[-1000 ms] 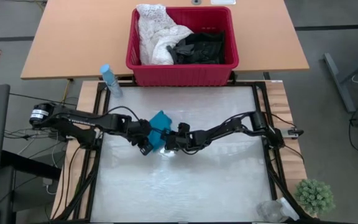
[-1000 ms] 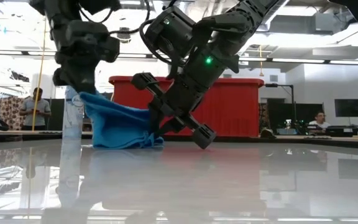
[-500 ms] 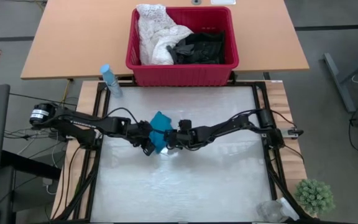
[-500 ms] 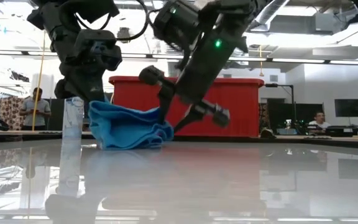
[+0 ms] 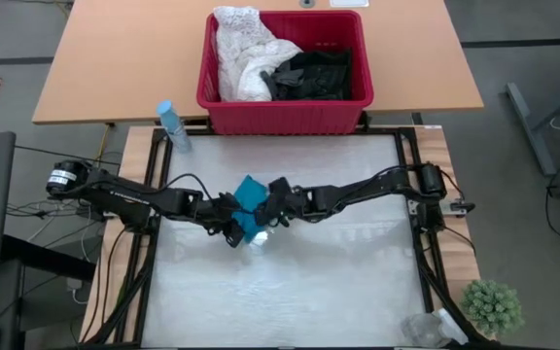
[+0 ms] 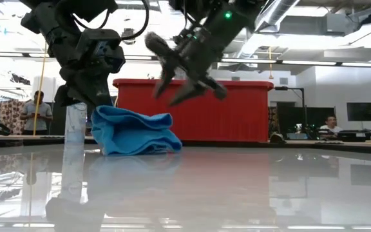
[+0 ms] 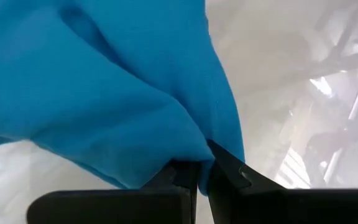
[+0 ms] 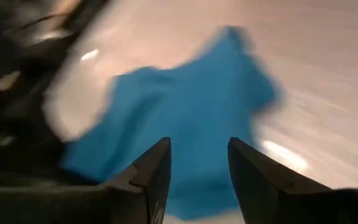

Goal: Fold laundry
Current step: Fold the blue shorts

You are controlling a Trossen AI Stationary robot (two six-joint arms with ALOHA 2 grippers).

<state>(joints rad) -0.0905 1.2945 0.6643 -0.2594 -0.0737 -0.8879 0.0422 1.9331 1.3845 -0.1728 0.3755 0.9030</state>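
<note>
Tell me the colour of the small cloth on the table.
Teal blue cloth, clearest in the low view.

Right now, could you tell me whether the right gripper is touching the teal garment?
Apart. The low view shows the right gripper, jaws open, raised clear above the teal garment, with red basket visible between them.

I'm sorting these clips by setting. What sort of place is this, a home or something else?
Probably a lab or open workshop, not a home: exposed ceiling ducts, a monitor at a far desk, and a person standing in the background beyond the robot's table.
</note>
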